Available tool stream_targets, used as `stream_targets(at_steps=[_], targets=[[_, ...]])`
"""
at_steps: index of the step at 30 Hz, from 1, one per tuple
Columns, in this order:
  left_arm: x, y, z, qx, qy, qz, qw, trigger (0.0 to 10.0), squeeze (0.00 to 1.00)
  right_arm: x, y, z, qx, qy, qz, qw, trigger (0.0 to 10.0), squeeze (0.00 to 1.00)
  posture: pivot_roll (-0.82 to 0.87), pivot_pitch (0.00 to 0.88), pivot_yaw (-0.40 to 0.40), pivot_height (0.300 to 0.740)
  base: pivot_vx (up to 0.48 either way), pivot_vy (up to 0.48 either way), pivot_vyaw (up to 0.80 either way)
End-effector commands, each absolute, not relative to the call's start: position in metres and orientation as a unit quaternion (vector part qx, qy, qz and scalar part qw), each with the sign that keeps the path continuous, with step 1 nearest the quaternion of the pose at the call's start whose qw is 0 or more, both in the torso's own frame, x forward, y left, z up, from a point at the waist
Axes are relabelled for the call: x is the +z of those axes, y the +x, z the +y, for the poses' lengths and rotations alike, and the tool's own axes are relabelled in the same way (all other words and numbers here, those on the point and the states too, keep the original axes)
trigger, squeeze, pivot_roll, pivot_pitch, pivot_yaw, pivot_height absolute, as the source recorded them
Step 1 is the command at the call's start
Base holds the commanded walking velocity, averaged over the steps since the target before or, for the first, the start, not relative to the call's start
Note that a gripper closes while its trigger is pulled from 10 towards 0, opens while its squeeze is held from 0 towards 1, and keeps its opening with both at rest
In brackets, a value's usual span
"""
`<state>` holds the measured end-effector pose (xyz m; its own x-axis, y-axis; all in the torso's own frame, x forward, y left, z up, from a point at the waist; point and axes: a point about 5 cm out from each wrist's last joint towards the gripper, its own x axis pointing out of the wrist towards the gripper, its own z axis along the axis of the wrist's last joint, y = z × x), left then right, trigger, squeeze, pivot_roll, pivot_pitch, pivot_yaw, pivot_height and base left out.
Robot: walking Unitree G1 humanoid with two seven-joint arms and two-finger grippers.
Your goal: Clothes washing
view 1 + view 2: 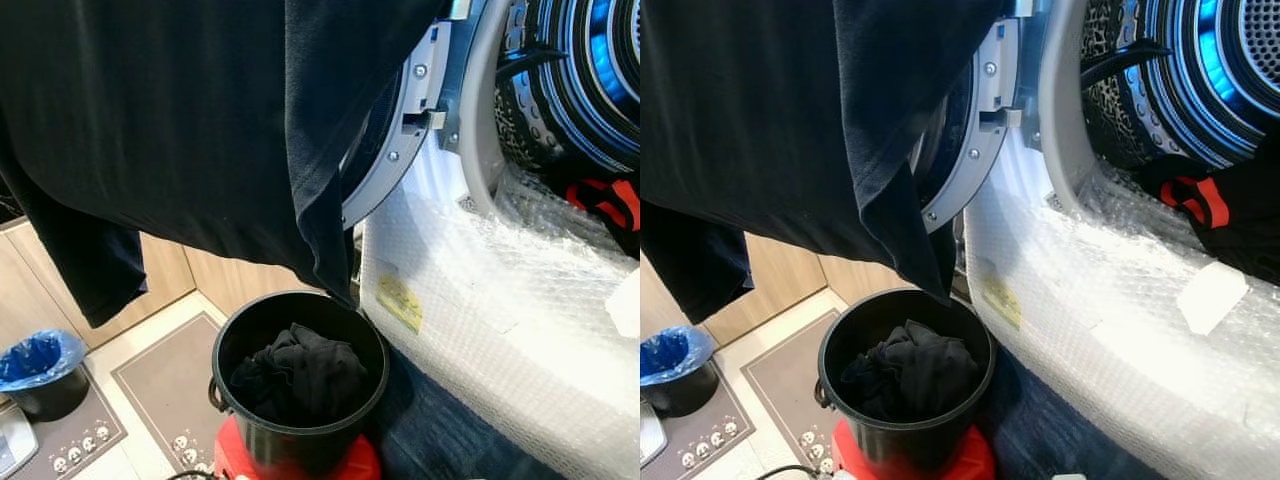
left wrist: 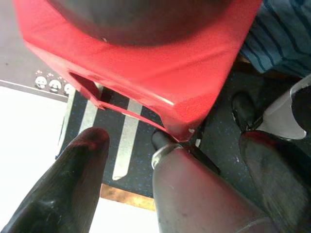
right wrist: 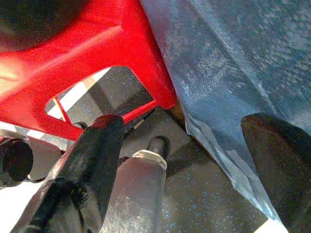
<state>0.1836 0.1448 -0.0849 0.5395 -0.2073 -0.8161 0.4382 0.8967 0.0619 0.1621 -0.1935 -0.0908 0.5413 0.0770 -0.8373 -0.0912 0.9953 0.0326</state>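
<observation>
**Overhead: dark garment hanging across the head views, washer door open**

Right now you have a large dark garment (image 1: pixel 180 130) draped across the upper part of both eye views, its lower hem hanging just above the black bucket (image 1: pixel 300 440). What holds it up is out of frame, so you cannot tell.

- Bucket: sits on a red stool (image 1: pixel 970 465) on the floor, with more dark clothes (image 1: pixel 300 380) bundled inside, below the rim.
- Washing machine (image 1: pixel 1120 330): to your right, front wrapped in bubble wrap. Round door (image 1: pixel 400 150) swung open, partly hidden behind the hanging garment. Drum (image 1: pixel 1200 70) visible, lit blue; a dark item with red-orange trim (image 1: pixel 1200 200) lies at the drum mouth.
- Floor: grey mat (image 1: pixel 165 385) beside the stool; small bin with a blue liner (image 1: pixel 40 370) by the wooden cabinets at the left edge.

Left gripper (image 2: pixel 170 160): fingers (image 2: pixel 73 179) spread wide, nothing between them, low down beside the red stool's leg over a striped dark mat.

Right gripper (image 3: pixel 189 160): fingers (image 3: pixel 92 165) likewise spread wide, gripping nothing; a blue-grey cloth hangs close to one finger, with the stool's red frame just ahead.
</observation>
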Motion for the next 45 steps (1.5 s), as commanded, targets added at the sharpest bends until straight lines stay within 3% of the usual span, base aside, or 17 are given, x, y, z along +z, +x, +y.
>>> stream_targets(at_steps=[1, 18, 23, 40, 45], targets=[[-0.083, 0.188, 0.146, -0.178, 0.129, 0.434, 0.874, 10.0, 0.00, -0.090, 0.164, -0.190, 0.049, -0.015, 0.472, 0.880, 10.0, 0.00, -0.07, 0.000, 0.040, 0.740, 0.000, 0.000, 0.00], [-0.072, 0.206, 0.143, -0.166, 0.239, 0.365, 0.884, 10.0, 0.00, -0.092, 0.164, -0.175, 0.076, -0.040, 0.473, 0.877, 10.0, 0.00, -0.09, 0.000, 0.045, 0.740, 0.000, 0.000, 0.00], [-0.075, 0.201, 0.139, -0.182, 0.168, 0.393, 0.886, 10.0, 0.00, -0.093, 0.162, -0.174, 0.074, -0.027, 0.476, 0.876, 10.0, 0.00, -0.10, 0.000, 0.048, 0.740, 0.000, 0.000, 0.00], [-0.079, 0.194, 0.131, -0.184, 0.091, 0.416, 0.886, 10.0, 0.00, -0.093, 0.162, -0.174, 0.076, -0.029, 0.475, 0.876, 10.0, 0.00, -0.10, 0.000, 0.040, 0.740, 0.000, 0.000, 0.00], [-0.079, 0.192, 0.124, -0.208, 0.067, 0.417, 0.882, 10.0, 0.00, -0.091, 0.166, -0.167, 0.092, 0.015, 0.457, 0.885, 10.0, 0.00, -0.09, 0.000, 0.036, 0.740, 0.000, 0.000, 0.00]])
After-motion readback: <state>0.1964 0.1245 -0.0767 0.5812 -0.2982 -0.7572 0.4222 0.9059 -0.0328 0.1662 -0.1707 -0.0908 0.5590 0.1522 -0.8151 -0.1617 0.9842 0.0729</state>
